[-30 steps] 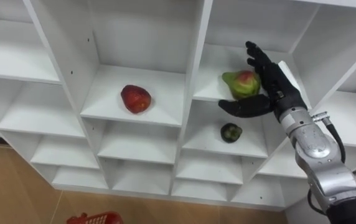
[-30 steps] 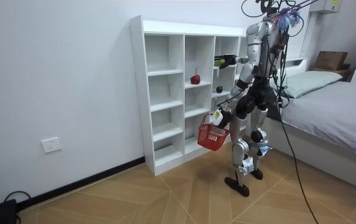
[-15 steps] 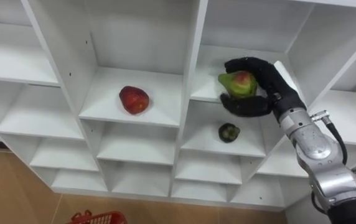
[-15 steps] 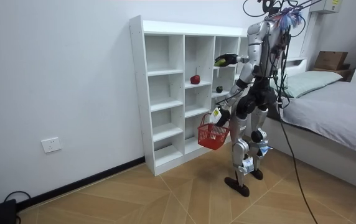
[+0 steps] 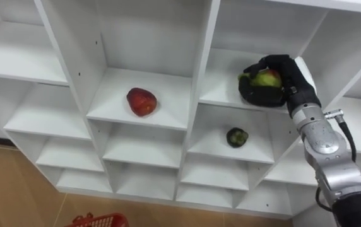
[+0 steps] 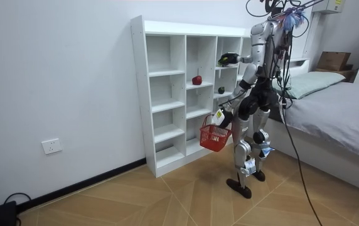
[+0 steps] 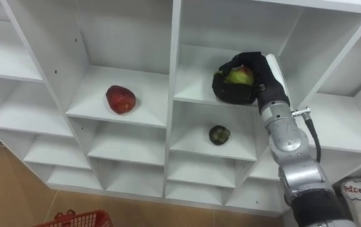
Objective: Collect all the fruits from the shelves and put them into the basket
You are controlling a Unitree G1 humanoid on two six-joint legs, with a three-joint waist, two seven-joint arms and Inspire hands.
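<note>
A green and red fruit (image 5: 267,79) lies on a shelf in the upper right compartment of the white closet (image 6: 139,94). My right hand (image 5: 289,74) is curled round it, thumb underneath and fingers over the top, and it is still closing on the fruit. One compartment to the left sits a red apple (image 5: 141,101). A small dark green fruit (image 5: 236,136) lies on the shelf just below the held one. In the room view my left hand (image 6: 220,117) hangs low and carries a red basket (image 6: 214,137) by its handle.
I stand close in front of the closet's right half, with a bed (image 6: 336,107) behind me at the room view's right. The basket's rim (image 5: 98,221) shows at the bottom edge. The other compartments hold nothing. Upright shelf dividers (image 5: 196,94) flank the right hand.
My right hand went from open beside the green and red fruit to fingers curled round it. The apple, the dark fruit and the basket have stayed put.
</note>
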